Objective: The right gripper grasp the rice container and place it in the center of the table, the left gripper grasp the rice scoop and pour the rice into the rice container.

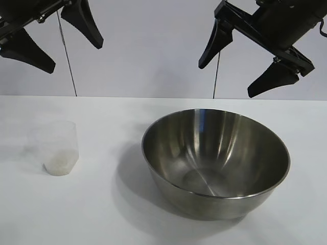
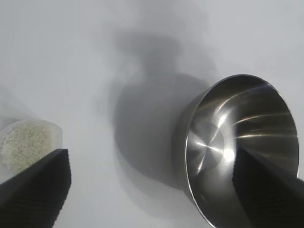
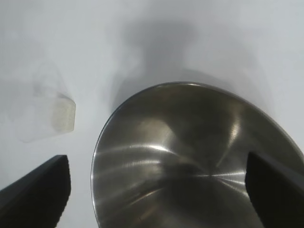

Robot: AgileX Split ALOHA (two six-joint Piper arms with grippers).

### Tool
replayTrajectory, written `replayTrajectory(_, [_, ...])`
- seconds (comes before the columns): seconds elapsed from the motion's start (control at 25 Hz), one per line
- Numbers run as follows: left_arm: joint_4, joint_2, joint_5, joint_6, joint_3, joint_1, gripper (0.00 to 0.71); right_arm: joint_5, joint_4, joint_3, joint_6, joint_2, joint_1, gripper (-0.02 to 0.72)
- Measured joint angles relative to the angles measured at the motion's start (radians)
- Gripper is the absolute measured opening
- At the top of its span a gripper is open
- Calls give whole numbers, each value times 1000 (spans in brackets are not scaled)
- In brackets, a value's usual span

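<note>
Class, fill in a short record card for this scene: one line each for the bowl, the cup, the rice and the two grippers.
bowl: steel, upright on the table, empty
cup: clear, upright, apart from the bowl, on its left in the exterior view
rice: small heap in the cup's bottom
left gripper: open, above the cup, holding nothing
right gripper: open, above the bowl, holding nothing

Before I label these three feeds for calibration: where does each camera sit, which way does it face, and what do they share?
Exterior: above the table, looking down at a slant, facing both arms; the open left gripper and right gripper hang above the rice scoop and rice container.
Left wrist: looks down between its own fingertips at rice in the scoop and at the container.
Right wrist: looks down between its own fingertips into the container, with the scoop beyond.
All three show scoop and container.
</note>
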Motion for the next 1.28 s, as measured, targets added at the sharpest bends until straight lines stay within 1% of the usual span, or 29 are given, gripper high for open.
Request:
replayTrajectory(0.24, [0, 0, 0, 0, 0, 0, 665, -19, 30, 0, 0, 0, 0, 694])
replayTrajectory(0.32, [0, 0, 0, 0, 0, 0, 665, -7, 17, 0, 0, 0, 0, 694])
replayTrajectory(0.36, [0, 0, 0, 0, 0, 0, 665, 5, -1, 0, 0, 0, 0, 694])
replayTrajectory(0.44, [0, 0, 0, 0, 0, 0, 665, 35, -59, 0, 0, -4, 0, 694])
replayTrajectory(0.52, [0, 0, 0, 0, 0, 0, 665, 67, -140, 0, 14, -10, 0, 694])
replayTrajectory(0.64, [0, 0, 0, 0, 0, 0, 665, 115, -267, 0, 52, -15, 0, 694])
replayTrajectory(0.68, [0, 0, 0, 0, 0, 0, 665, 123, -311, 0, 64, -15, 0, 694])
replayTrajectory(0.76, [0, 0, 0, 0, 0, 0, 665, 131, -379, 4, 83, -15, 0, 694])
replayTrajectory(0.84, [0, 0, 0, 0, 0, 0, 665, 125, -422, 23, 94, -16, 0, 692])
replayTrajectory(0.92, [0, 0, 0, 0, 0, 0, 665, 95, -433, 58, 97, -17, 0, 692])
replayTrajectory(1.04, [0, 0, 0, 0, 0, 0, 665, 26, -430, 129, 97, -16, 0, 687])
replayTrajectory(1.28, [0, 0, 0, 0, 0, 0, 665, -83, -397, 228, 98, 33, 0, 683])
